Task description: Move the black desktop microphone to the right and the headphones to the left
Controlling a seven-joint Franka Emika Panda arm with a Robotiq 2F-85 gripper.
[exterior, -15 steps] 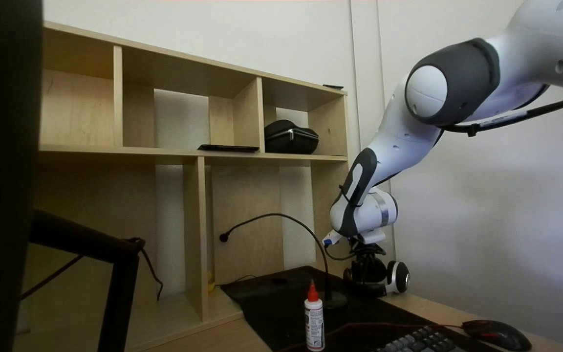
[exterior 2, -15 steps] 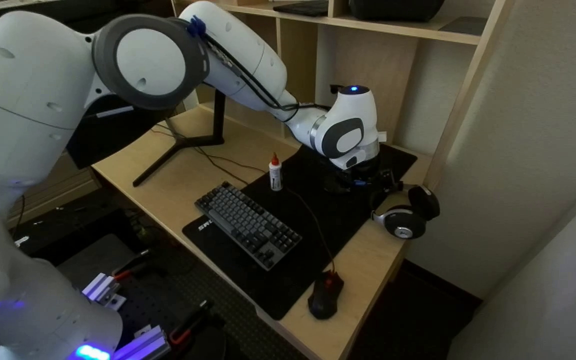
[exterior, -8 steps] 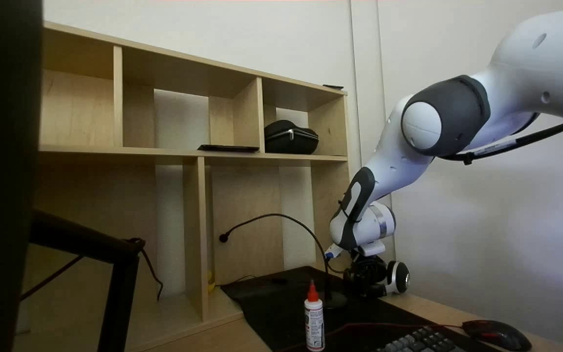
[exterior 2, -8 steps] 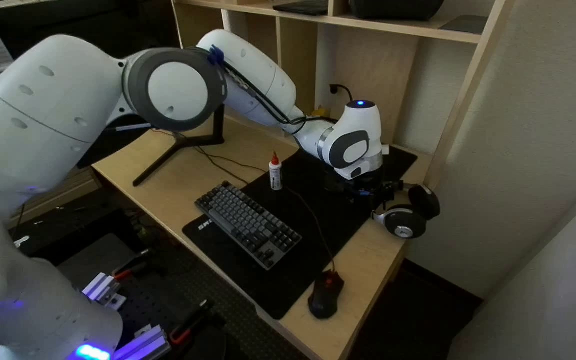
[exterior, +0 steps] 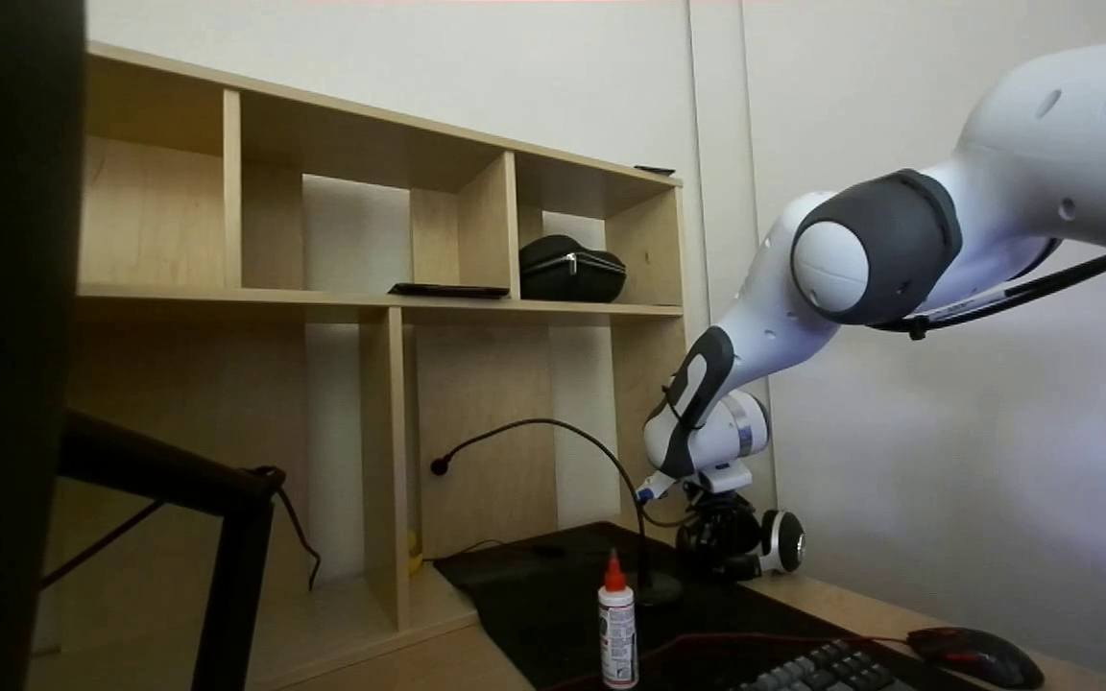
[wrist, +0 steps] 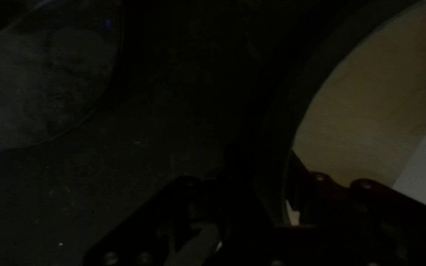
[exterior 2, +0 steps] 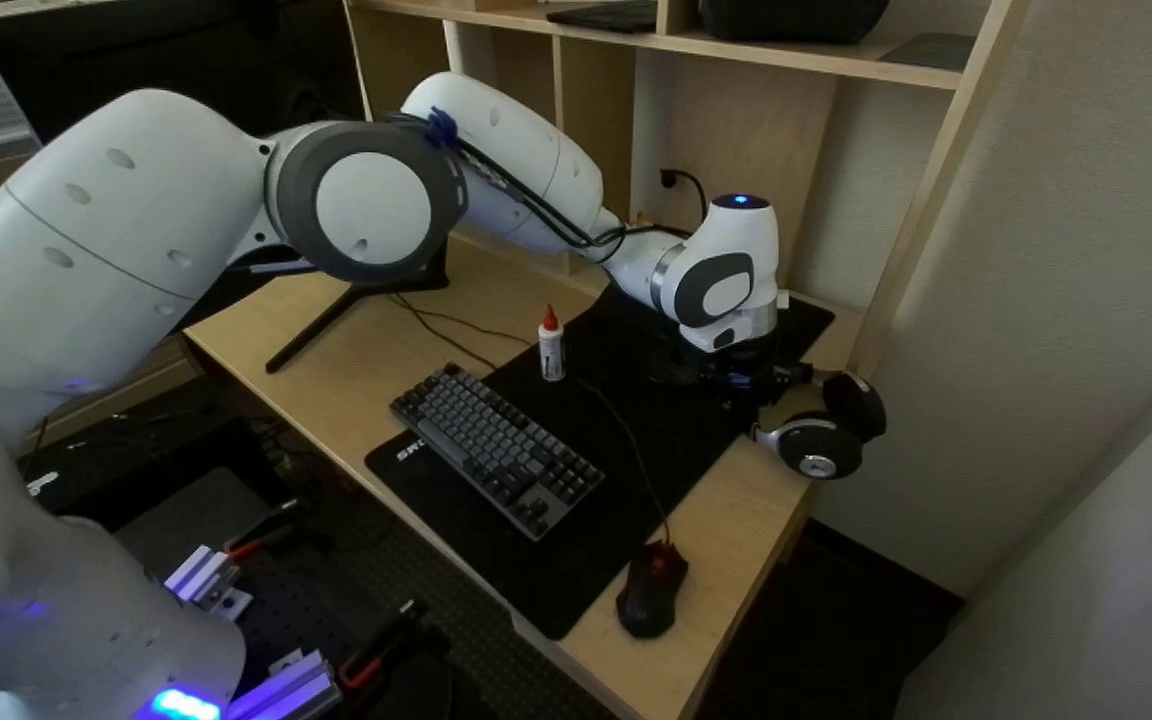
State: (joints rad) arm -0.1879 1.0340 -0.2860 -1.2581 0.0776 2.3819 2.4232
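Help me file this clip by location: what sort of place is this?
Most likely a computer workspace in an office or lab, judging by the desk with a keyboard and mouse on it; a home study can't be ruled out.

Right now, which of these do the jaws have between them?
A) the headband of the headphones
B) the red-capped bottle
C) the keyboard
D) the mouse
A: in an exterior view the jaws sit low at the headphones, and the dark wrist view shows the headband curving down between the jaws; whether they press on it is too dark to tell.
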